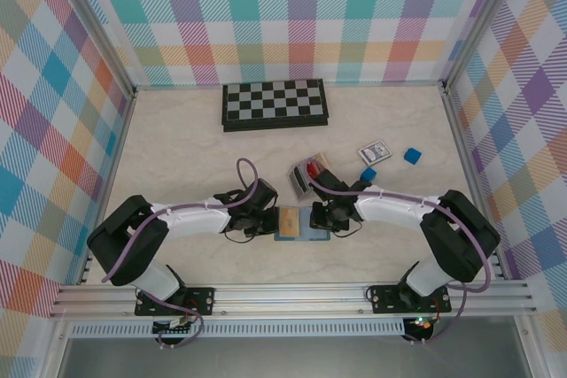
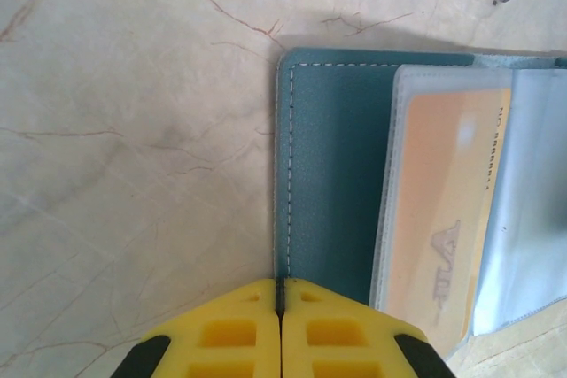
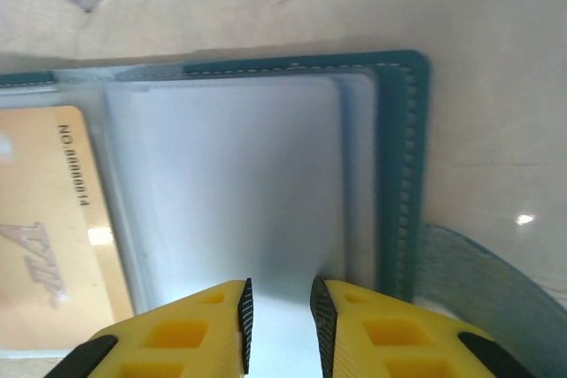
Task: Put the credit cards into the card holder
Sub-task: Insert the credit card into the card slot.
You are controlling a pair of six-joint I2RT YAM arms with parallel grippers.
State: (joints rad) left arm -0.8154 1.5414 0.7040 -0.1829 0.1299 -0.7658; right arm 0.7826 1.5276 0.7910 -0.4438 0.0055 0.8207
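One tan credit card (image 2: 443, 210) sits tucked into the left half of the card holder (image 2: 328, 174). The holder lies spread flat near the front of the bench (image 1: 177, 157), between the two arms. Left claw (image 2: 280, 307), fingers together, bears on the holder's outer teal edge, apparently to pin it open. Right claw (image 3: 277, 316) hangs over the empty pocket (image 3: 230, 192) opposite, fingers a narrow gap apart with nothing visibly between them. Red credit cards (image 1: 314, 168) lie in the box (image 1: 297, 185) just behind, probably next to go in.
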